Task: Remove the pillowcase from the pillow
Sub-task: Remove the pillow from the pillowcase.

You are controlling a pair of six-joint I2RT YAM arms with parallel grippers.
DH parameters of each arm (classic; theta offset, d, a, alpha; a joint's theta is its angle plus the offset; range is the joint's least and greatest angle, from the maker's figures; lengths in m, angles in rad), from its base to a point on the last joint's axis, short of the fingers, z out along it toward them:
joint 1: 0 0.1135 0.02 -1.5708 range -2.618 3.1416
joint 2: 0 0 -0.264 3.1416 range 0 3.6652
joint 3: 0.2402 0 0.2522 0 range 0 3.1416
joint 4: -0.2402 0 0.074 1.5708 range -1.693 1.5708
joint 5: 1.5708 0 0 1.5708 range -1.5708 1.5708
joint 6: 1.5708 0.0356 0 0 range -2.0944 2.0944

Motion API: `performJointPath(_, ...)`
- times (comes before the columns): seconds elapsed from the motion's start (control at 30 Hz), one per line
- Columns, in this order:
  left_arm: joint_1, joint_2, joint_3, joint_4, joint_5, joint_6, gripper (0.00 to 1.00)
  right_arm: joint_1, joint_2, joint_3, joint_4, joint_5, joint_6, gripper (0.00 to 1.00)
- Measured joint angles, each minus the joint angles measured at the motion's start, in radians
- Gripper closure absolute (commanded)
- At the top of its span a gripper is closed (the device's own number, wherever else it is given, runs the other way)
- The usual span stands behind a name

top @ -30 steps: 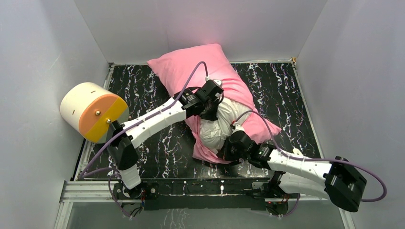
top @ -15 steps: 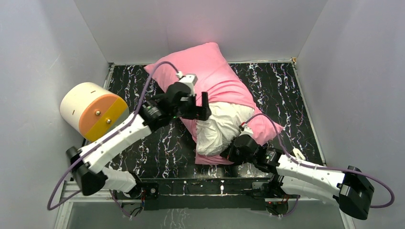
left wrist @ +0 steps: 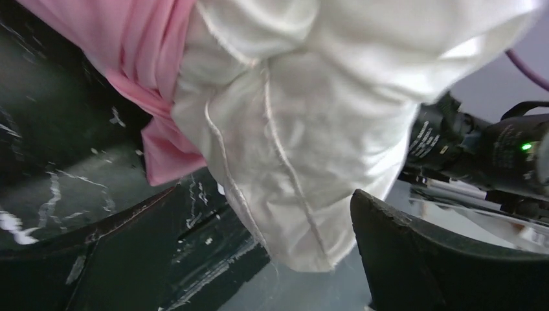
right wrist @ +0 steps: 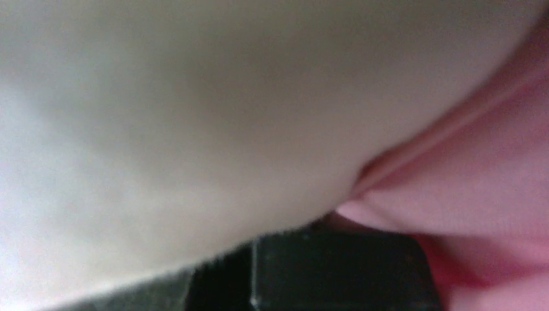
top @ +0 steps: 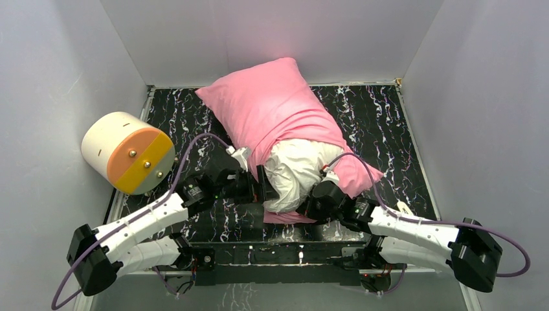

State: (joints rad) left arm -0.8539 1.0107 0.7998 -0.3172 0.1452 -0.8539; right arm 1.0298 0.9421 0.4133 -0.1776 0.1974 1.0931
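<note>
The pink pillowcase (top: 278,110) covers the far part of the white pillow (top: 294,172), whose near end bulges out bare. My left gripper (top: 259,188) is open, low at the left of that bare end. In the left wrist view its fingers (left wrist: 440,259) stand wide apart with the pillow's white end (left wrist: 304,142) between them, untouched, and the pillowcase (left wrist: 142,65) bunched at the upper left. My right gripper (top: 312,206) is shut on the pillowcase's edge. In its wrist view white pillow fabric (right wrist: 194,116) fills the frame down to the closed gripper (right wrist: 259,278), with pillowcase (right wrist: 479,175) at the right.
A cream-and-orange cylinder (top: 126,152) stands at the left edge of the black marbled table (top: 388,129). Grey walls close in the back and both sides. The right arm (left wrist: 492,149) reaches in to the pillow's near end.
My left gripper let go of the pillowcase's edge, opened wide, and swung back and down to the left of the pillow's bare end. The right gripper stayed shut in place.
</note>
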Motion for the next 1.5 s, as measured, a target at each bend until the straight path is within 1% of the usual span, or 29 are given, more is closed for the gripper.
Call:
performJointPath(0.07, 0.0, 0.002, -0.091, 0.095, 0.057, -0.063, 0.02, 0.0, 0.016, 0.006, 0.008, -0.007, -0.004, 1.0)
performJointPath(0.17, -0.001, 0.047, -0.158, 0.251, 0.129, -0.129, 0.03, 0.0, 0.044, 0.024, 0.022, -0.025, -0.019, 1.0)
performJointPath(0.2, -0.001, 0.077, -0.163, 0.303, 0.151, -0.144, 0.16, 0.0, 0.052, 0.03, 0.024, -0.032, -0.024, 1.0)
performJointPath(0.23, -0.001, 0.109, -0.163, 0.354, 0.172, -0.158, 0.34, 0.0, 0.057, 0.035, 0.026, -0.039, -0.027, 1.0)
performJointPath(0.27, -0.001, 0.139, -0.163, 0.402, 0.19, -0.172, 0.48, 0.0, 0.06, 0.037, 0.029, -0.044, -0.029, 1.0)
performJointPath(0.33, -0.002, 0.176, -0.163, 0.459, 0.207, -0.187, 0.86, 0.0, 0.06, 0.039, 0.031, -0.047, -0.032, 1.0)
performJointPath(0.37, -0.002, 0.18, -0.163, 0.47, 0.208, -0.186, 1.0, 0.0, 0.06, 0.04, 0.03, -0.045, -0.034, 1.0)
performJointPath(0.43, -0.004, 0.163, -0.154, 0.446, 0.181, -0.164, 1.0, 0.0, 0.058, 0.045, 0.019, -0.036, -0.034, 1.0)
performJointPath(0.5, -0.006, 0.132, -0.123, 0.369, 0.129, -0.132, 1.0, 0.0, 0.053, 0.054, 0.001, -0.02, -0.024, 1.0)
performJointPath(0.67, -0.014, -0.014, 0.038, 0.064, -0.094, -0.032, 1.0, 0.002, 0.047, 0.107, -0.095, 0.075, 0.077, 1.0)
performJointPath(0.77, -0.014, -0.097, 0.131, -0.098, -0.222, 0.022, 1.0, 0.013, 0.023, 0.12, -0.1, 0.098, 0.165, 1.0)
performJointPath(0.83, -0.015, -0.127, 0.175, -0.169, -0.263, 0.046, 1.0, 0.019, -0.021, 0.109, -0.082, 0.089, 0.207, 0.94)
performJointPath(0.93, -0.018, -0.132, 0.204, -0.219, -0.275, 0.061, 1.0, 0.022, -0.086, 0.084, -0.058, 0.068, 0.203, 0.72)
performJointPath(0.97, -0.018, -0.13, 0.204, -0.226, -0.277, 0.061, 1.0, 0.02, -0.114, 0.075, -0.06, 0.054, 0.182, 0.68)
performJointPath(1.07, -0.015, -0.129, 0.203, -0.239, -0.289, 0.055, 1.0, 0.011, -0.182, 0.074, -0.128, 0.001, 0.109, 0.56)
performJointPath(1.1, -0.013, -0.131, 0.199, -0.236, -0.291, 0.053, 1.0, 0.009, -0.193, 0.082, -0.16, -0.009, 0.092, 0.5)
performJointPath(1.13, -0.01, -0.137, 0.186, -0.226, -0.297, 0.049, 1.0, 0.005, -0.202, 0.105, -0.216, -0.023, 0.066, 0.43)
performJointPath(1.2, -0.004, -0.143, 0.161, -0.219, -0.303, 0.042, 1.0, 0.004, -0.208, 0.165, -0.3, -0.036, 0.035, 0.36)
performJointPath(1.27, 0.0, -0.143, 0.141, -0.208, -0.303, 0.033, 1.0, 0.003, -0.212, 0.253, -0.384, -0.029, 0.018, 0.33)
performJointPath(1.37, 0.0, -0.141, 0.135, -0.2, -0.302, 0.024, 1.0, 0.004, -0.215, 0.388, -0.511, 0.037, 0.03, 0.31)
performJointPath(1.43, 0.001, -0.141, 0.134, -0.194, -0.299, 0.022, 1.0, 0.003, -0.212, 0.436, -0.571, 0.095, 0.052, 0.31)
performJointPath(1.5, 0.001, -0.141, 0.131, -0.188, -0.296, 0.019, 1.0, 0.003, -0.209, 0.444, -0.613, 0.139, 0.082, 0.32)
